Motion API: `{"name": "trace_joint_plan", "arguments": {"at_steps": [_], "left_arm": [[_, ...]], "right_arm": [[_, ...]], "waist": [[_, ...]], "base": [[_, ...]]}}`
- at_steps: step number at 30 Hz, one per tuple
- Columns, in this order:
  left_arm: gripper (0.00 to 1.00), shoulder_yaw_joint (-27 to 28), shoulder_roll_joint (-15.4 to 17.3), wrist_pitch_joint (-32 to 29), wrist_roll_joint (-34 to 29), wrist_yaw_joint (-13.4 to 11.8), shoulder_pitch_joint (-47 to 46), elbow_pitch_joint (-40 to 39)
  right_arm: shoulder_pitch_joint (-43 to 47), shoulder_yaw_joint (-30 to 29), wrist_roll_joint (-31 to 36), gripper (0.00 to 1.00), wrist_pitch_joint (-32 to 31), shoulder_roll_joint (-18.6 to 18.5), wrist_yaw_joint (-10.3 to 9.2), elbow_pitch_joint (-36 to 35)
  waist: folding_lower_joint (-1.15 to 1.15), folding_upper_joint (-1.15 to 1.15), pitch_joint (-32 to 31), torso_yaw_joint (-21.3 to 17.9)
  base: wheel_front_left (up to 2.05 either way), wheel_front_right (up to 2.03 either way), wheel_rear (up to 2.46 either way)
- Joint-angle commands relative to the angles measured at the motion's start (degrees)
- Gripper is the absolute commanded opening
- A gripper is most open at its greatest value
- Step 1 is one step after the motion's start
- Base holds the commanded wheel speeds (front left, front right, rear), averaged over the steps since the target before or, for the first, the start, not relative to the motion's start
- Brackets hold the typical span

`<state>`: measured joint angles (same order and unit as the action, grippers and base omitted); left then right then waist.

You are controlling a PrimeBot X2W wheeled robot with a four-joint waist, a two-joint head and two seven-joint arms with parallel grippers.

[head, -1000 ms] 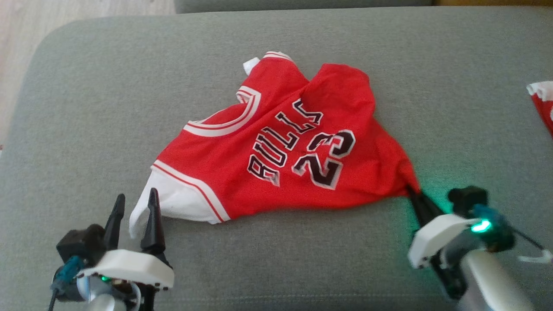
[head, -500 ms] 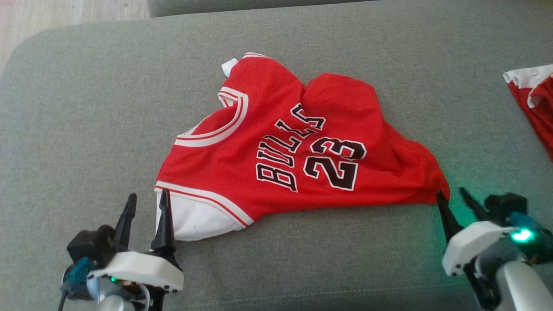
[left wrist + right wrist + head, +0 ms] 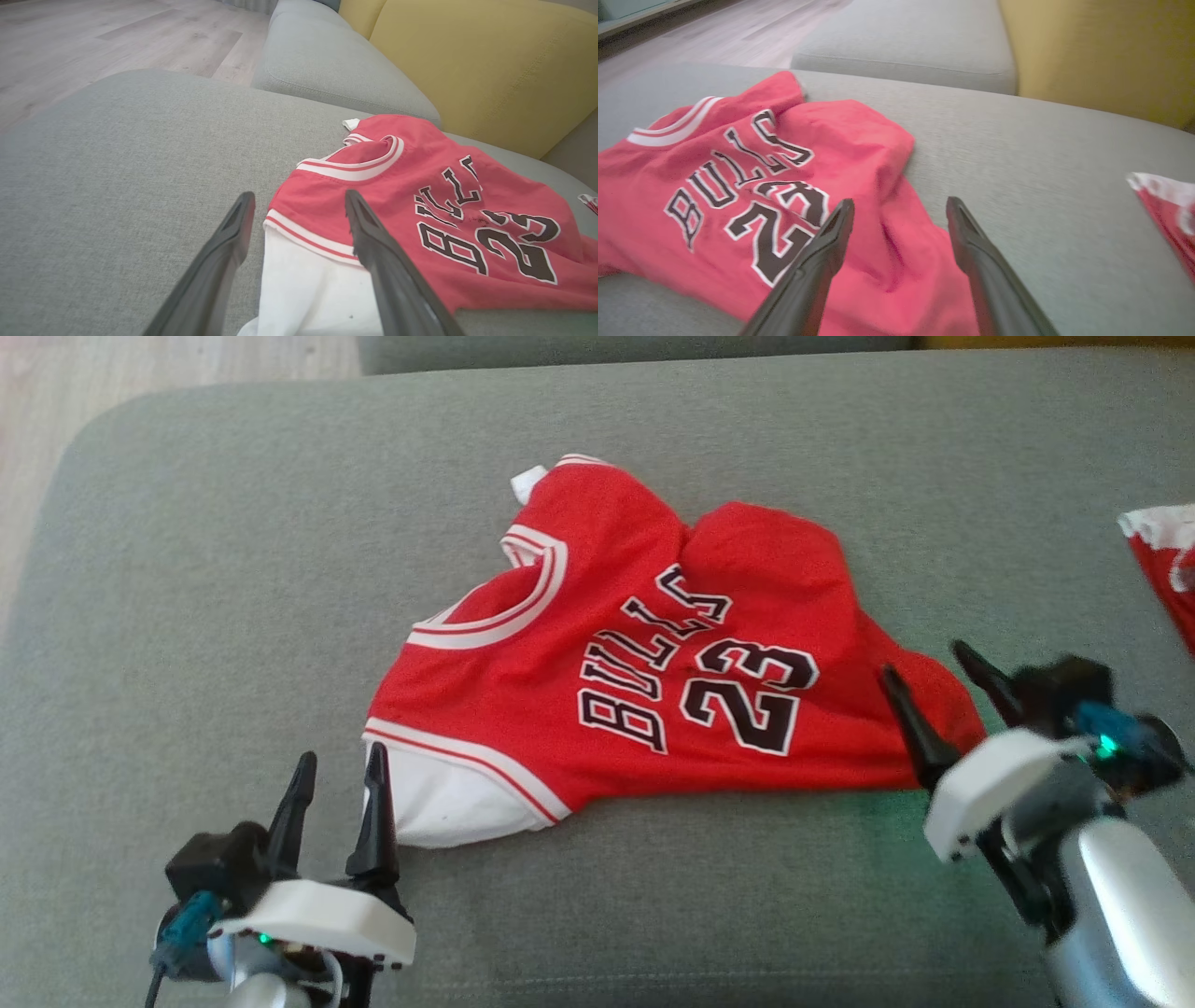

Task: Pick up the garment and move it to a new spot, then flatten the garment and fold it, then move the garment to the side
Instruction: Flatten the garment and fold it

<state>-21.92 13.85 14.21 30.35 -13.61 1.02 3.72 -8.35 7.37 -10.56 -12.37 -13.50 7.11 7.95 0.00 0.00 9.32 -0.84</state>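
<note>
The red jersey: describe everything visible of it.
The jersey is red fabric with white-and-red trimmed openings, black BULLS and 23 outlined white, and a white inner layer showing at its left end. It lies rumpled on the grey sofa cushion. The open left pincer stands at that white end; the open right pincer is over its right corner, not gripping.

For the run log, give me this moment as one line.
garment: red Bulls jersey rumpled on grey cushion | left gripper: open at white corner | right gripper: open over red corner
</note>
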Motion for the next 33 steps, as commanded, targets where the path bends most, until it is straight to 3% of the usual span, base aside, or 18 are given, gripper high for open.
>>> {"name": "trace_joint_plan", "arguments": {"at_steps": [1, 12, 14, 16, 23, 33], "left_arm": [[1.0, 1.6, 0.2, 0.7, -0.7, 0.2, -2.4, -2.1], [1.0, 1.2, -1.3, 0.8, -1.1, 0.9, -3.5, -1.6], [1.0, 1.2, -1.6, 0.8, -1.1, 1.1, -3.5, -1.4], [1.0, 1.3, -1.9, 0.8, -1.2, 1.2, -3.5, -1.2], [1.0, 1.9, -2.9, 0.8, -1.9, 2.1, -3.5, -0.8], [1.0, 2.7, -4.3, 0.8, -3.3, 3.4, -4.9, -0.5]], "right_arm": [[-4.0, 3.0, -1.4, 1.0, -1.1, -2.0, 0.37, -0.8], [-18.0, 14.4, -9.7, 1.0, -7.0, -4.9, 0.37, 19.5], [-19.8, 15.8, -11.3, 0.39, -7.3, -5.5, 0.37, 22.5], [-21.5, 16.9, -12.3, 0.0, -7.1, -6.2, 0.37, 24.9], [-29.6, 18.5, -12.6, 0.0, -4.1, -7.5, 0.37, 33.6], [-40.3, 15.0, -8.3, 0.0, 2.3, -4.4, 0.37, 46.0]], "waist": [[0.0, 0.0, 0.3, 1.0], [0.0, 0.0, 1.7, 7.1], [0.0, 0.0, 1.9, 8.2], [0.0, 0.0, 2.0, 9.1], [0.0, 0.0, 2.6, 11.1], [0.0, 0.0, 4.5, 12.3]], "base": [[0.0, 0.0, 0.0], [0.0, 0.0, 0.0], [0.0, 0.0, 0.0], [0.0, 0.0, 0.0], [0.0, 0.0, 0.0], [0.0, 0.0, 0.0]]}}
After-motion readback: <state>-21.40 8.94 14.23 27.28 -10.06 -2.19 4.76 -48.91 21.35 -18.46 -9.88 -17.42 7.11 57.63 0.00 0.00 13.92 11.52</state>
